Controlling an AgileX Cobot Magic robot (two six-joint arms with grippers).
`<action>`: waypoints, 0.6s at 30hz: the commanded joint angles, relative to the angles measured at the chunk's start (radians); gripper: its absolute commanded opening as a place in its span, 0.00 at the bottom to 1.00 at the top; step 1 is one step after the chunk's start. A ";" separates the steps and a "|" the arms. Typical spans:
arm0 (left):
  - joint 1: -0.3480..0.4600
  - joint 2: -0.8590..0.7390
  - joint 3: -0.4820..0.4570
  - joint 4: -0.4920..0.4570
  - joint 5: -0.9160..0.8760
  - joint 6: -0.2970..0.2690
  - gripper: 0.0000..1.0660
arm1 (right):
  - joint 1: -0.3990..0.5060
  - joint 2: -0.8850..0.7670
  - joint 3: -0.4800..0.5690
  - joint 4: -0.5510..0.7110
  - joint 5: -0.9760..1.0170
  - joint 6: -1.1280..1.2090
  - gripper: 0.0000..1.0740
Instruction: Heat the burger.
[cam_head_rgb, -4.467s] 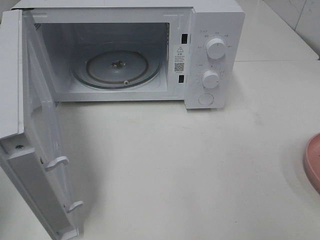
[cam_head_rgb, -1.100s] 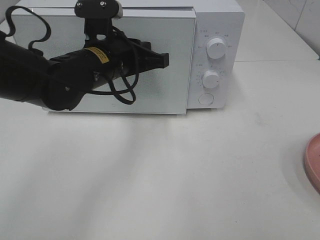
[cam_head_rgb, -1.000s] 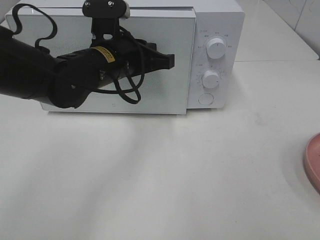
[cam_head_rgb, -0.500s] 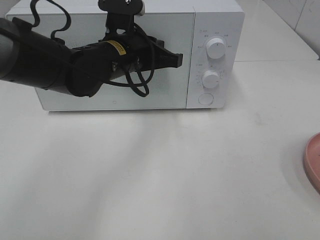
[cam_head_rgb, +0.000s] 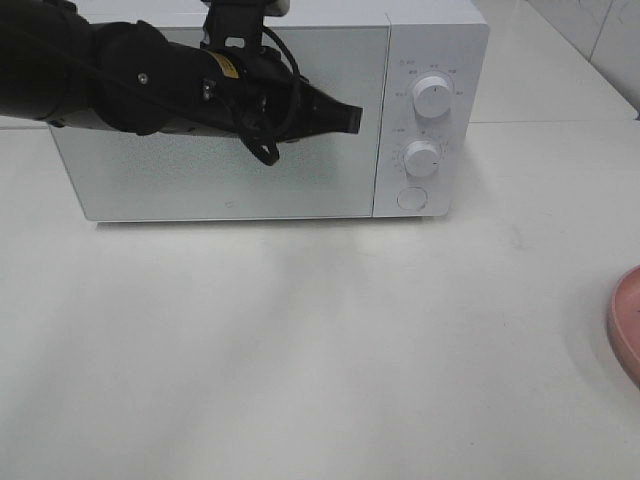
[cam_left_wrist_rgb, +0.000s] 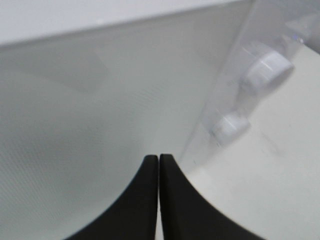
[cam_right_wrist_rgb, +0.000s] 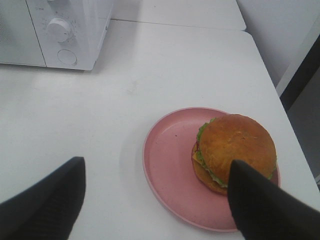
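The burger (cam_right_wrist_rgb: 235, 149), with a golden-brown bun and green lettuce, sits on a round pink plate (cam_right_wrist_rgb: 170, 150) in the right wrist view. My right gripper (cam_right_wrist_rgb: 156, 167) hovers above the plate, open, one finger on each side and nothing between them. In the exterior view only the plate's edge (cam_head_rgb: 626, 322) shows at the far right; the burger is out of frame there. My left gripper (cam_head_rgb: 352, 118) is shut and empty, its tips (cam_left_wrist_rgb: 158, 158) pressed together close in front of the closed door (cam_head_rgb: 220, 150) of the white microwave (cam_head_rgb: 430, 40).
The microwave's control panel carries two round knobs (cam_head_rgb: 431, 96) (cam_head_rgb: 421, 158) and a round button (cam_head_rgb: 411, 198). The black left arm (cam_head_rgb: 120, 75) reaches across the door from the left. The white table (cam_head_rgb: 330, 350) ends just right of the plate.
The microwave door, wide open several seconds ago, is now closed. Over the last second the left arm rose, gripper staying shut.
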 joint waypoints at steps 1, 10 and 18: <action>-0.015 -0.046 -0.005 0.007 0.248 -0.001 0.24 | -0.003 -0.026 -0.001 -0.001 -0.002 -0.012 0.70; -0.012 -0.093 -0.005 0.007 0.640 -0.004 0.93 | -0.003 -0.026 -0.001 -0.001 -0.002 -0.012 0.70; -0.011 -0.158 -0.007 0.024 1.047 -0.017 0.92 | -0.003 -0.026 -0.001 -0.001 -0.002 -0.012 0.70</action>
